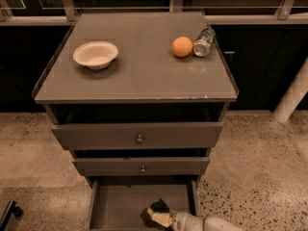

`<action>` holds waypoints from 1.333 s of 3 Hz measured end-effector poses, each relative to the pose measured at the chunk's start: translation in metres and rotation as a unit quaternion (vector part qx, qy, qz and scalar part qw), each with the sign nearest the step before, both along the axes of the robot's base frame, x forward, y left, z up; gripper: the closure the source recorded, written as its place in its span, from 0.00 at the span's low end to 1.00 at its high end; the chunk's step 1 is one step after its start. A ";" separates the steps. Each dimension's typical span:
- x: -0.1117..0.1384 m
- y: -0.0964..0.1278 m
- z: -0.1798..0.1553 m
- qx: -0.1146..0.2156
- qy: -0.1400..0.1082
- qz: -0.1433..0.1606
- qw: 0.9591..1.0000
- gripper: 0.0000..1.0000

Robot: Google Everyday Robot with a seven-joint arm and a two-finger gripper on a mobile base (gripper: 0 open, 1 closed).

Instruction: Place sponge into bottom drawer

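Holding sponge (158,212), gripper (167,219) over bottom drawer (122,201) — speckled floor (262,170)

- cabinet top (139,78): bowl (95,55) well left of orange (182,46)
- can (204,35) on its side, just right of orange
- gripper (167,219) in bottom drawer (120,206), below the orange, holding sponge (159,211)

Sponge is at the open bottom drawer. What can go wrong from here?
1. The sponge at the gripper sits in the front of the bottom drawer, just right of its middle. Let go there, it might tip over the front edge, which is out of view.
2. The middle drawer juts out just above. A steep lift of the arm could clip its front.
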State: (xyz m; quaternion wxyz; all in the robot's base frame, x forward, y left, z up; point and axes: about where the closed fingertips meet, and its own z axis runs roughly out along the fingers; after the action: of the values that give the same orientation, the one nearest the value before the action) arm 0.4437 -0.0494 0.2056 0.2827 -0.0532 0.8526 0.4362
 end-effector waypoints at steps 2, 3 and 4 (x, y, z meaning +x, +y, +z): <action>0.002 0.005 -0.027 -0.012 0.033 -0.001 0.999 0.59; 0.002 0.005 -0.027 -0.012 0.033 -0.001 0.999 0.36; 0.002 0.005 -0.027 -0.012 0.033 -0.001 0.999 0.13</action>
State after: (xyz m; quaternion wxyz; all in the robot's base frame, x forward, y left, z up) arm 0.4461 -0.0440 0.1783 0.2543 -0.0413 0.8668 0.4270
